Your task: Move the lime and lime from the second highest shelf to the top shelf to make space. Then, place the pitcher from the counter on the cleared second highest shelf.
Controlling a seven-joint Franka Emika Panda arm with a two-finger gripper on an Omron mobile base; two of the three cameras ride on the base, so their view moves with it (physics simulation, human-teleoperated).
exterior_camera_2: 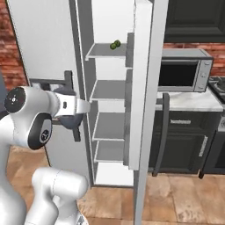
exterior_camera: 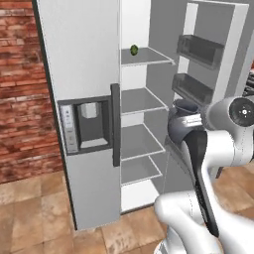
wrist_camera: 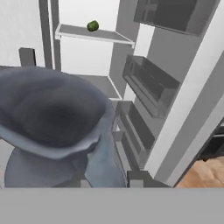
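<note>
**Pitcher in hand, heading for the cleared shelf**

The limes sit on the top shelf of the open fridge, a pair of small dark-green rounds close together near its back. The second highest shelf, directly below the top shelf, lies bare, so the first half of the task looks finished and the second half is in hand — carrying the pitcher in.

The tool carries the pitcher, its tips low at the jug's near side, on either side of the handle; the grip itself is hard to make out, but with the pitcher riding off any worktop the tool is judged to be pinching it. In the left base view the pitcher hangs in front of the fridge opening, at about the level of the second highest shelf and to the door side of it.

The next move probably calls for a swing toward the fridge interior and a level push inward, keeping the belly clear of the door racks beside that shelf, then a short drop onto the flat.

The pitcher is a dull blue-grey with a bulbous belly, narrow neck and wide flared rim — smooth, matte. The shelves are thin flat grey slabs with pale front edges. The door racks are dark and box-like.
</note>
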